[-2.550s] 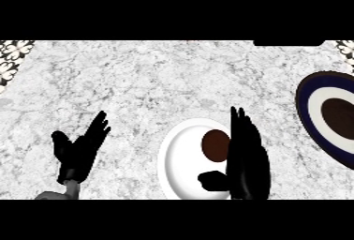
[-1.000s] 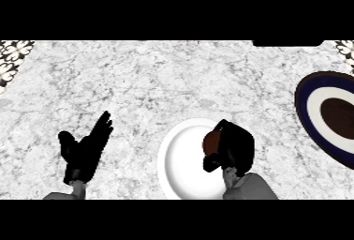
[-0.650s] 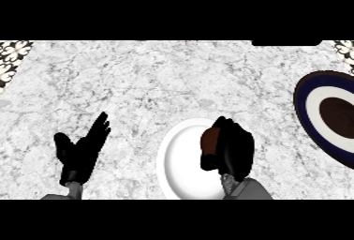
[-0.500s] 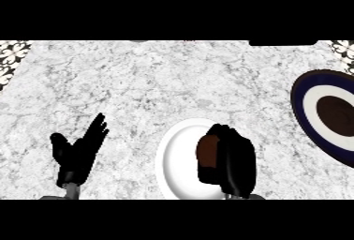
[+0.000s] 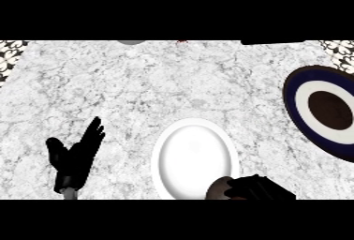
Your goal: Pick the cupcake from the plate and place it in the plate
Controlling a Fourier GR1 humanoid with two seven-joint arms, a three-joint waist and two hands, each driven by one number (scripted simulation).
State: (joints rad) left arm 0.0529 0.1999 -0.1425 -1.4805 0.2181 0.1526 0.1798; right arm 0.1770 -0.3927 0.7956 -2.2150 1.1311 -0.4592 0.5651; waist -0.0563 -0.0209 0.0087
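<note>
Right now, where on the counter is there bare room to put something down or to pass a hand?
The marble counter is bare between the left hand, the white plate and the dark-rimmed plate. The strip between the two plates is also free. It is crowded at the lower edge, where the right hand holds the cupcake.

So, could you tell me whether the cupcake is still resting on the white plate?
Off it. The white plate shows bare, and the cupcake sits at its lower rim, held in the curled right hand.
</note>
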